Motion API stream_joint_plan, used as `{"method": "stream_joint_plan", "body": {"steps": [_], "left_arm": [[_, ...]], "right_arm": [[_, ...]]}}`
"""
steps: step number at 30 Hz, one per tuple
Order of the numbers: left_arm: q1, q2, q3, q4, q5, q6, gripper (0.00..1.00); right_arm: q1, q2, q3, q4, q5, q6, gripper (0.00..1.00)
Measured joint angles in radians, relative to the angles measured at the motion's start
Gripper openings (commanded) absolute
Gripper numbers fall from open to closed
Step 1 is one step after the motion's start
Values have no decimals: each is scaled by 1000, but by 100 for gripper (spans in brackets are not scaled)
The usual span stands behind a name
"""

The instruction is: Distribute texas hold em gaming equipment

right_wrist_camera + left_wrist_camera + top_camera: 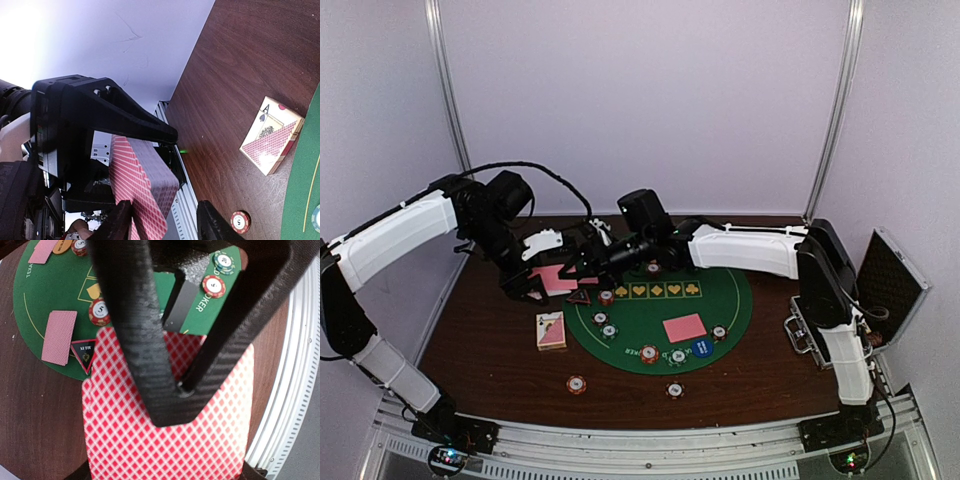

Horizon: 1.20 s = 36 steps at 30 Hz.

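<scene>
1. The left end effector [172,400] is clamping a thick deck of pink-backed playing cards [140,180], holding it above the brown wooden surface [480,340] at the round green felt mat's [645,312] ten o'clock edge.
2. The right end effector [165,225] is hovering just beside the deck, fingers apart.
</scene>
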Motion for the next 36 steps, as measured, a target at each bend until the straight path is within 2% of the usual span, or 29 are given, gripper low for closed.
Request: {"method": "stream_joint_plan", "body": {"steps": [18, 36], "left_arm": [[0, -10, -48, 18, -24, 11, 0], [0, -2, -51, 53, -65, 11, 0]], "right_arm": [[-4, -68, -106, 24, 6, 27, 46], [-4, -69, -121, 74, -6, 78, 21]]}}
